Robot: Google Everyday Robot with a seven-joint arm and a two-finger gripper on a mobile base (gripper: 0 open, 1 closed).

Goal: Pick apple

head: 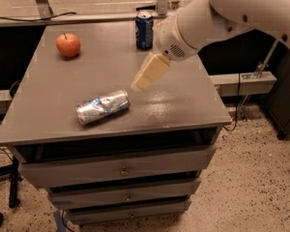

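Note:
The apple is small, round and red-orange with a short dark stem. It sits at the far left corner of the grey cabinet top. My gripper is cream-coloured and hangs from the white arm, pointing down and left over the middle of the top. It is well to the right of the apple and nearer the front, and holds nothing that I can see. It is just right of a crushed silver can lying on its side.
A blue soda can stands upright at the far edge, right behind the arm's wrist. The cabinet has drawers below. A dark bench and metal frame stand behind; speckled floor lies to the right.

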